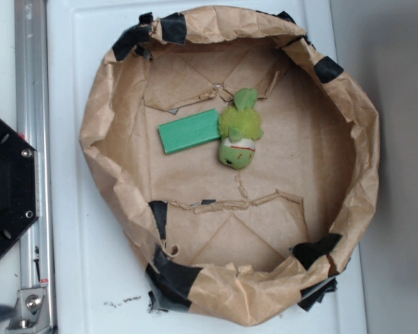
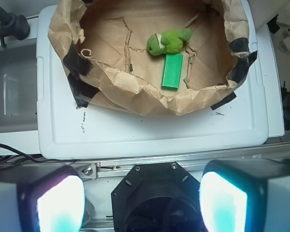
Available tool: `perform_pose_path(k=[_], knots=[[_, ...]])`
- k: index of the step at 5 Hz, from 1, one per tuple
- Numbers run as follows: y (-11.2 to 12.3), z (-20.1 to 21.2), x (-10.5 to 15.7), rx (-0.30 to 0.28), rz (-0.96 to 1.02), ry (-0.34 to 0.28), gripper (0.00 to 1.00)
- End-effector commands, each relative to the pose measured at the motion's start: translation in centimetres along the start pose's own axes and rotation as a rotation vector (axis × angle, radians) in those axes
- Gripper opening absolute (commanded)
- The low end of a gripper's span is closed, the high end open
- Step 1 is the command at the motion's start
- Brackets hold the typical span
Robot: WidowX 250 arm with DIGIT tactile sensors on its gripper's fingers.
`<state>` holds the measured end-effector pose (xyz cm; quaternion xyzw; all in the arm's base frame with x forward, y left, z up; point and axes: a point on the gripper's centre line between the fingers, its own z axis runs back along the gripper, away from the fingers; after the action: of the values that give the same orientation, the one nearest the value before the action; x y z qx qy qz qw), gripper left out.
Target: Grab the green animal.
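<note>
A ring of crumpled brown paper, patched with black tape, forms a shallow basin on a white tray, and the green animal lies on the basin floor a little toward the far wall in the exterior view, leafy tip pointing at that wall and the red-and-white mouth facing the open middle. A flat green block lies right beside the plush on one side, close enough that they appear to touch (the wrist view shows the block's short end meeting the toy's body). The other side of the toy and the floor in front of its face are bare paper, with wide room out to the raised walls. In the wrist view the gripper hangs well back from the basin, outside the paper rim, over the black hexagonal base; its two pads stand far apart at the bottom corners, blurred, glaring white and cut off by the frame edge. In the exterior view the arm is out of frame, with only the base and a metal rail at the left edge
</note>
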<state>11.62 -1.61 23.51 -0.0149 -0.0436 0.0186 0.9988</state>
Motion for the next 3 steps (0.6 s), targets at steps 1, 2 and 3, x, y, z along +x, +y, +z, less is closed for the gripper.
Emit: perform_pose_path(k=[1, 2, 3], knots=[[0.0, 0.0, 0.0, 0.0, 0.0, 0.0, 1.0], [3.9, -3.7, 3.9, 0.079, 0.169, -0.062, 1.0], [5.2, -7.0, 8.3, -0.059, 0.294, -0.118, 1.0]])
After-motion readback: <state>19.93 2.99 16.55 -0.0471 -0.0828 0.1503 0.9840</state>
